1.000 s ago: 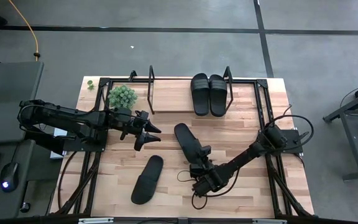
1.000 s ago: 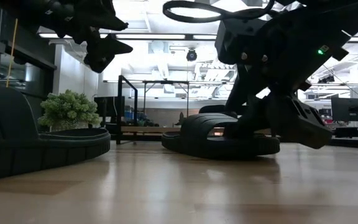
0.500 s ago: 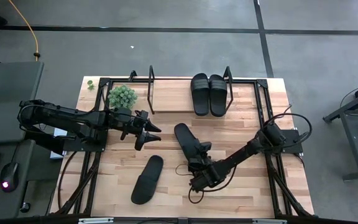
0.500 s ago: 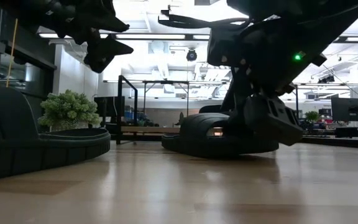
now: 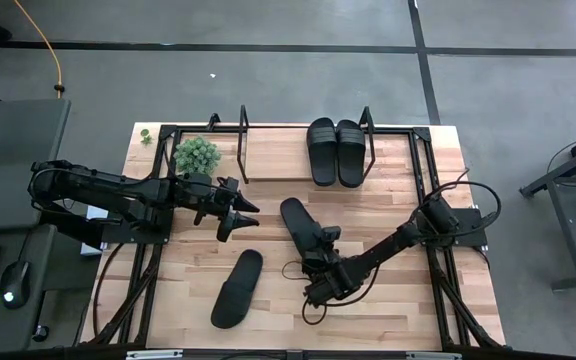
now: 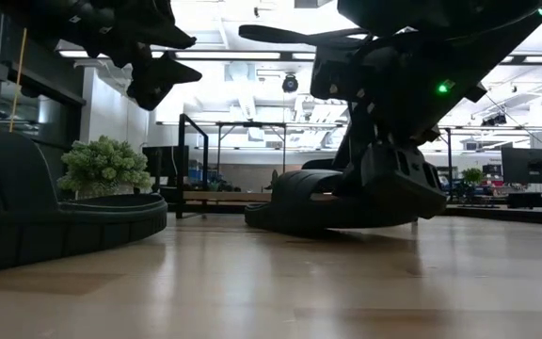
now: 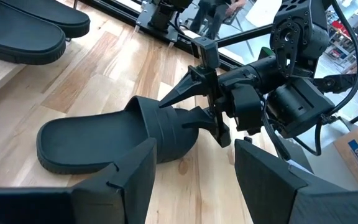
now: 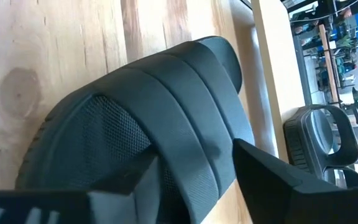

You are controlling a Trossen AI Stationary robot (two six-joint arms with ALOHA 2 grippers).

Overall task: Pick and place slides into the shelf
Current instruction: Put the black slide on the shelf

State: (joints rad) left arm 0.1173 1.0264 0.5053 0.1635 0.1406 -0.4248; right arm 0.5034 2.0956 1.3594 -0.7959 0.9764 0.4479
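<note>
Right gripper [image 5: 320, 250] is down at the centre slide [image 5: 298, 224] on the table [image 5: 398, 310], in front of the shelf [image 5: 278, 160]. Jaws are spread, one finger [image 8: 272, 186] on each side of the wide strap; the right wrist view shows the strap between them, and I can't tell whether the pads are pressing on it. In the low view this slide [image 6: 299, 202] looks tipped, the end toward the right gripper [image 6: 398, 179] off the wood, the other end touching. Left wrist view shows the same slide [image 7: 104, 140] with the right gripper [image 7: 207, 112] at its strap. Left gripper [image 5: 236, 214] hovers above the table, on the plant side of the centre slide, well in front of the shelf, jaws open, nothing in them. Two slides [image 5: 335, 150] already sit side by side, touching, on the shelf board against its right wire end frame. Fourth slide [image 5: 236, 288] lies flat on the table, well apart from the shelf, nearer the front edge than the centre slide. Small green plant [image 5: 196, 154] stands just beside the shelf's left end frame.
</note>
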